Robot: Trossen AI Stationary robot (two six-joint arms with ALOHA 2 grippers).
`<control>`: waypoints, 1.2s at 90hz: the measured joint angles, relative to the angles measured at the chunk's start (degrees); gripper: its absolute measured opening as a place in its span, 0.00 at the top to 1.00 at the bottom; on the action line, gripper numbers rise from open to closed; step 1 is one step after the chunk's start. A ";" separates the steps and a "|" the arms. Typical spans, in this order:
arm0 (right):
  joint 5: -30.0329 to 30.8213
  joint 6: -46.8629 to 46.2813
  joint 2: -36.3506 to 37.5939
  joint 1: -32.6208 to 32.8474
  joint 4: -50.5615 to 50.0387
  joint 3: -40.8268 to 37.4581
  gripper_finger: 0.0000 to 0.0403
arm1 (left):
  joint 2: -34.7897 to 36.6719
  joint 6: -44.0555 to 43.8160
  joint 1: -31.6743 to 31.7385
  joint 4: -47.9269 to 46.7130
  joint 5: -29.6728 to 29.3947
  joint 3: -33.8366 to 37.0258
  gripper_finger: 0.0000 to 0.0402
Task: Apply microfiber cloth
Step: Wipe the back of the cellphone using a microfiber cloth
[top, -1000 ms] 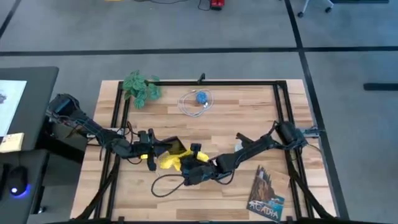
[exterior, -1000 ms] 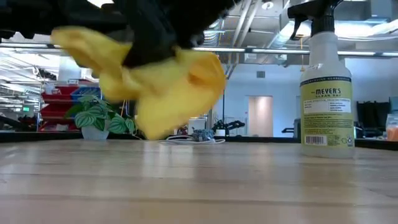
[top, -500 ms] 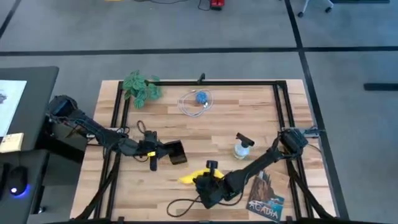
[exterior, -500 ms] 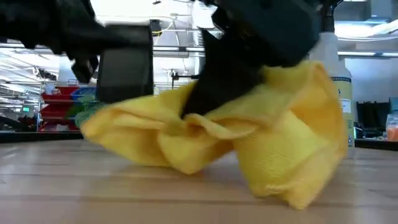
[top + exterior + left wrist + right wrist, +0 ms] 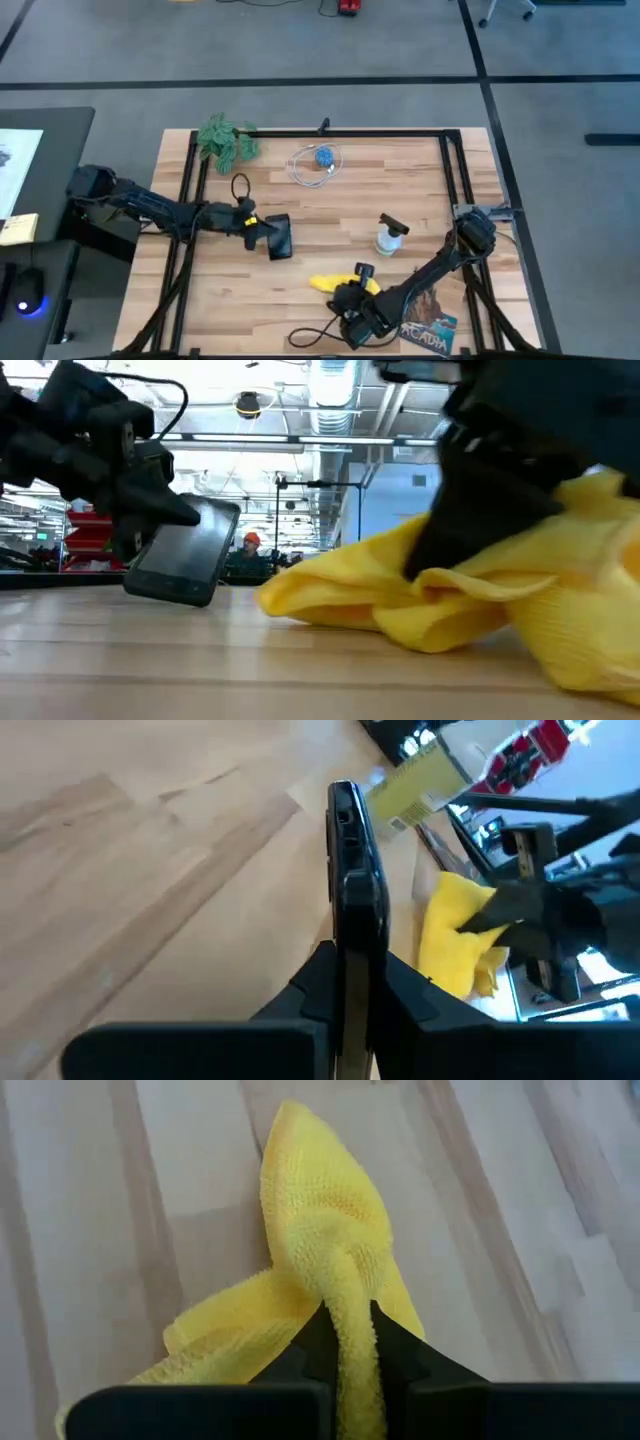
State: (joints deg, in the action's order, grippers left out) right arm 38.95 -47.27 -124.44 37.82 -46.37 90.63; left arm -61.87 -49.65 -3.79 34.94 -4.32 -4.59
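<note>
Near the lower centre of the high view, the right gripper is clamped on a fold of the microfiber cloth, which now rests bunched on the surface, further toward the bottom edge than a second ago. At centre left, the left gripper grips the smartphone edge-on, tilted, now well apart from the cloth. Judgement: cloth and phone have separated, so wiping contact must be re-established or the step is closing.

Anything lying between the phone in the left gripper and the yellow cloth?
No: in the high view only bare wood separates the phone and the microfiber cloth.
</note>
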 joint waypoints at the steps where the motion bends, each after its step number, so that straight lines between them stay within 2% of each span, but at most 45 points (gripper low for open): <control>1: 0.05 -0.27 0.00 0.13 -0.12 0.00 0.97 | 0.01 -0.21 0.14 -0.03 0.06 0.07 0.96; 23: 1.74 -2.44 0.02 1.10 -0.32 0.02 0.97 | -0.05 0.55 1.93 -2.75 0.10 0.35 0.87; 52: 1.74 -2.42 0.06 0.95 -0.66 0.04 0.97 | -0.11 5.20 3.58 -8.16 0.45 0.47 0.57; 64: 1.72 -3.90 0.07 0.96 -2.61 0.04 0.97 | -0.11 8.20 4.00 -7.91 1.11 0.47 0.48; 85: 1.69 -5.24 0.07 1.17 -3.51 0.04 0.97 | -0.11 12.36 5.11 -13.09 1.14 0.45 0.41; 108: 1.50 -5.41 0.07 1.60 -4.54 0.04 0.97 | -0.09 16.17 5.15 -15.88 2.28 0.36 0.41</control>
State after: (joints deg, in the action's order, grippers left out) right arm 40.45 -52.69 -124.38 39.42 -50.92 90.67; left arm -61.95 -33.48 1.37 19.06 -2.03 -4.24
